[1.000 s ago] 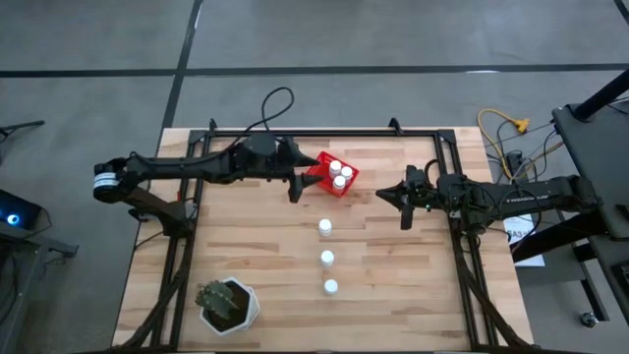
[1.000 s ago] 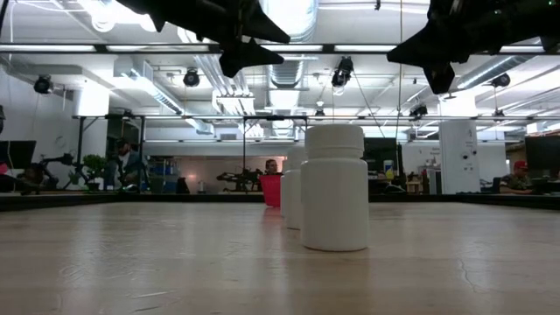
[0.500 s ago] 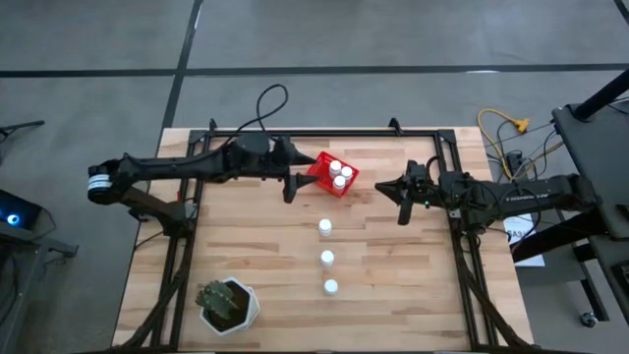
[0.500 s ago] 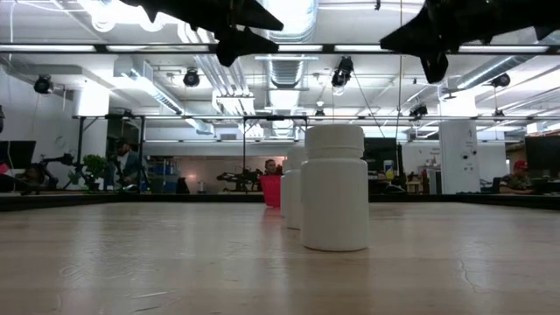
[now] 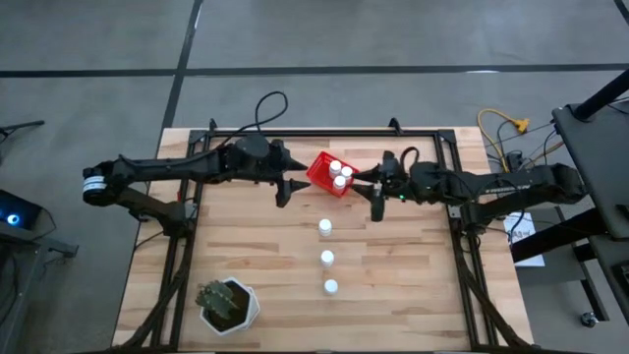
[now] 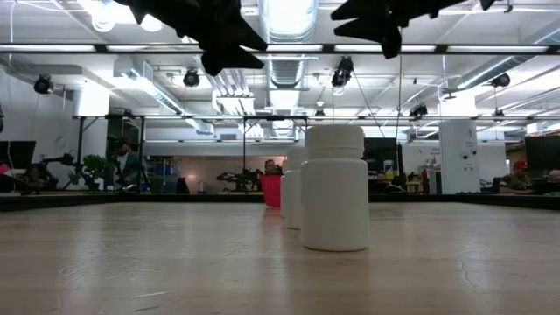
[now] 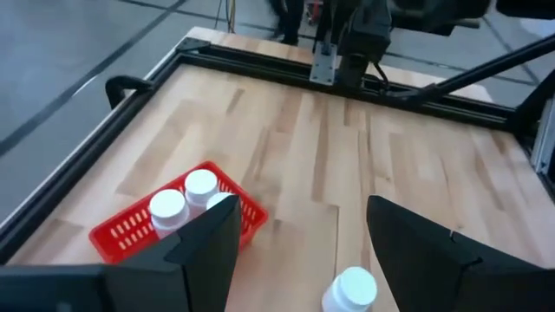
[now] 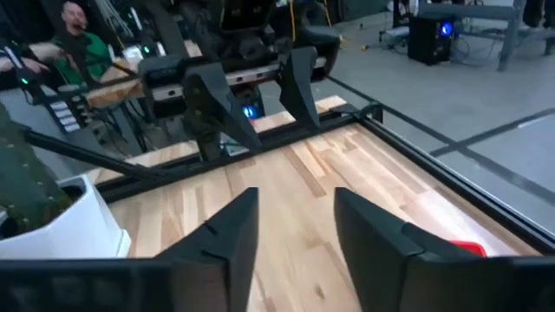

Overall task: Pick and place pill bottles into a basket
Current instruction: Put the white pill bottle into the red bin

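If the right gripper (image 5: 376, 196) — fingers apart, empty — drops crooked, it could knock over a small white plastic pill bottle (image 5: 324, 227) near the red slotted plastic basket (image 5: 321, 174).

Wooden table (image 5: 246, 246) carries basket (image 5: 322, 171), six bottles (image 5: 325, 227), plant pot (image 5: 228, 304).

Three bottles (image 5: 339, 174) stood in the basket (image 5: 319, 170) at the table's (image 5: 413, 275) far middle; three more (image 5: 327, 258) lined up nearer; a plant pot (image 5: 228, 304) sat near-left.
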You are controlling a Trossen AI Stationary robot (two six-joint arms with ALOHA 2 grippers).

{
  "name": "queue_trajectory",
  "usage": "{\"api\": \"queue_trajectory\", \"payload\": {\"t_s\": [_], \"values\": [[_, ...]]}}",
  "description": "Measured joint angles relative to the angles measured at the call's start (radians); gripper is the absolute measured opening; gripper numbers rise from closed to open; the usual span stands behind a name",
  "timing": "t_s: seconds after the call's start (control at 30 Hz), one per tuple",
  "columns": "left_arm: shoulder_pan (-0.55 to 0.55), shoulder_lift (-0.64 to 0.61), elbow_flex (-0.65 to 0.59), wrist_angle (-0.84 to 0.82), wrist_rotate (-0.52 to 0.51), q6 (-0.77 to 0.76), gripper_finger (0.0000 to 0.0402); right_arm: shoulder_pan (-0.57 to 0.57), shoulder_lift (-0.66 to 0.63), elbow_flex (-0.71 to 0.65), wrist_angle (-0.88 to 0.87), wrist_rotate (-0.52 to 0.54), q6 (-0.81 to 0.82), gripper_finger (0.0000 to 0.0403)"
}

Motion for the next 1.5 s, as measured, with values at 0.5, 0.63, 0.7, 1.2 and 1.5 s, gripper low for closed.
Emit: {"api": "queue_trajectory", "payload": {"t_s": [0.5,0.63,0.7,1.2,1.5], "values": [[0.000,0.051,0.002,0.000,0.069,-0.057,0.0232,-0.004,0.188,0.280,-0.392,-0.009,-0.004,0.0181],[-0.001,0.069,0.006,0.010,0.081,-0.057,0.0232,-0.005,0.214,0.309,-0.447,-0.003,0.010,0.0178],[-0.001,0.074,0.008,0.016,0.080,-0.057,0.0232,-0.006,0.222,0.317,-0.460,0.000,0.020,0.0181],[0.000,0.072,0.009,0.067,0.080,-0.085,0.0232,-0.006,0.239,0.388,-0.474,-0.004,-0.042,0.0185],[0.000,0.072,0.010,0.060,0.134,-0.112,0.0233,-0.010,0.238,0.388,-0.497,-0.088,0.086,0.0211]]}}
